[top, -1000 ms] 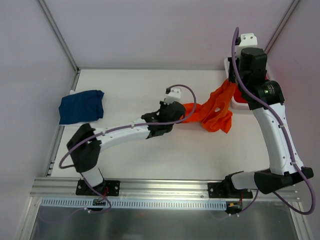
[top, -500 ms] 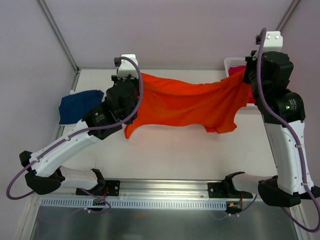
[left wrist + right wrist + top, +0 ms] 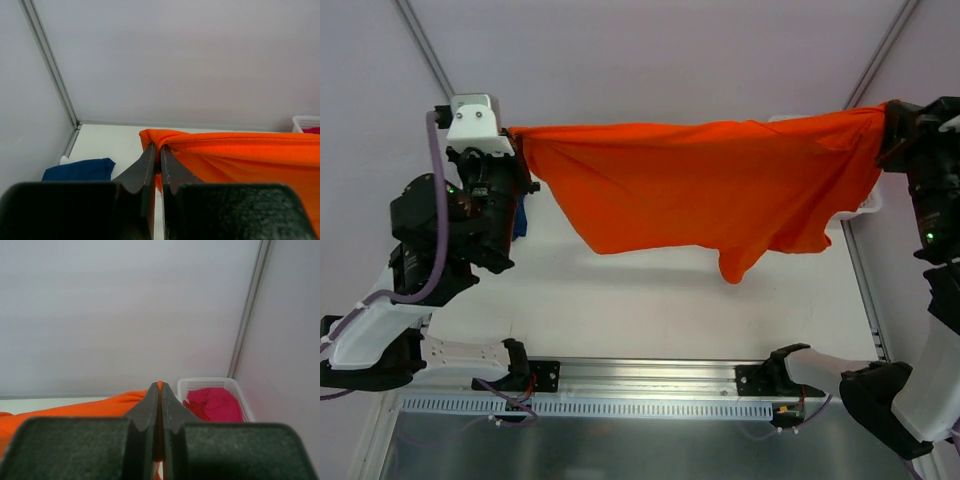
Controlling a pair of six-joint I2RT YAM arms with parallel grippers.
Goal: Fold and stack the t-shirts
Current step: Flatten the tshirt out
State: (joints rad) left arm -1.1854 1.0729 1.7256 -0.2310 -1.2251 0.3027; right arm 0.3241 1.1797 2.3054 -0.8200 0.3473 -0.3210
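Observation:
The bright orange t-shirt (image 3: 705, 185) hangs stretched wide in the air between both arms, high above the table. My left gripper (image 3: 517, 135) is shut on its left top corner; the left wrist view shows the orange cloth (image 3: 240, 152) pinched between the jaws (image 3: 160, 155). My right gripper (image 3: 888, 118) is shut on the right top corner, with orange cloth (image 3: 75, 412) at the jaw tips (image 3: 160, 390). The navy blue t-shirt (image 3: 80, 170) lies on the table at the left, mostly hidden by my left arm in the top view. Magenta-pink shirts (image 3: 215, 404) lie in the basket.
The white lattice basket (image 3: 187, 385) stands at the table's back right corner, mostly hidden behind the orange shirt in the top view. Enclosure walls stand close on the left, back and right.
Both grippers have risen and moved apart, lifting the orange shirt off the table and spreading it from a bunched strip into a wide hanging sheet.

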